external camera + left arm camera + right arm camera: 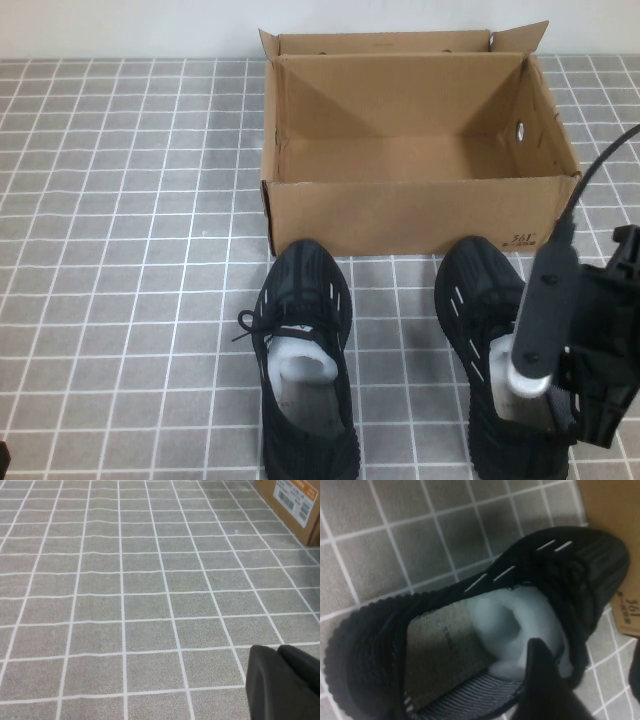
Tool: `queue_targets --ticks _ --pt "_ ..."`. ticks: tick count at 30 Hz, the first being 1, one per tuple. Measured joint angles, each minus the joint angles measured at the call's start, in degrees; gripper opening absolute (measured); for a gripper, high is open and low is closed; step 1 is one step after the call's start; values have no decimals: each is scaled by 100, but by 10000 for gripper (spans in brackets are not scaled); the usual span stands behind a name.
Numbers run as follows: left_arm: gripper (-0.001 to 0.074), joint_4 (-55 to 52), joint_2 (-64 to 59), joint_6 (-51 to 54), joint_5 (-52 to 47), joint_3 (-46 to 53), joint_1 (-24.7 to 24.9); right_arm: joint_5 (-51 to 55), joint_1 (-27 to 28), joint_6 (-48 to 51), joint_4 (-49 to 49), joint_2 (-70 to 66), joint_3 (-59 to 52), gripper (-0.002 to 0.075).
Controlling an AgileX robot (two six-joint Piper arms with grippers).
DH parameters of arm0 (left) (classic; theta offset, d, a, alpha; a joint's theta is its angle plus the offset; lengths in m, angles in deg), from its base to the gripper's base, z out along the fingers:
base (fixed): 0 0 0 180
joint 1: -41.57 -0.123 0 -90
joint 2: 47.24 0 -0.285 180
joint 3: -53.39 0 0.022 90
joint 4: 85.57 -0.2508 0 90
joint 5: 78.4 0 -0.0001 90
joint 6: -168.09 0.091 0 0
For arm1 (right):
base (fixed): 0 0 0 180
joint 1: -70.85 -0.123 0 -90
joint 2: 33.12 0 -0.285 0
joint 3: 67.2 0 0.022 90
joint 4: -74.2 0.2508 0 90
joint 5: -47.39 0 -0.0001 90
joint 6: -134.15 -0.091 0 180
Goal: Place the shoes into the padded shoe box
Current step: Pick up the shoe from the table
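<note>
Right gripper (545, 395) hovers over the right shoe (478, 300), fingers spread wide across its opening, heel-to-toe axis pointing at the padded shoe box (410, 215) just beyond; left shoe (305, 300) lies beside it, left gripper (280, 687) parked, fingers closed.

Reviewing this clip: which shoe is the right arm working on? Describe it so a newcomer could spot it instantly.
Start at the open cardboard box at the table's far side; two black sneakers stand before its near wall. It is the right sneaker, below the box's printed corner, with the right pincer over its opening. The left sneaker stands untouched; the left pincer hovers over bare tiles.
</note>
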Motion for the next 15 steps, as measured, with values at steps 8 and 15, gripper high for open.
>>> queue_targets --ticks 8,15 --pt "-3 0 0 0 0 0 0 -364 0 -330 -494 -552 0 332" --pt "-3 0 0 0 0 0 0 -538 0 -1065 -1222 -1023 0 324"
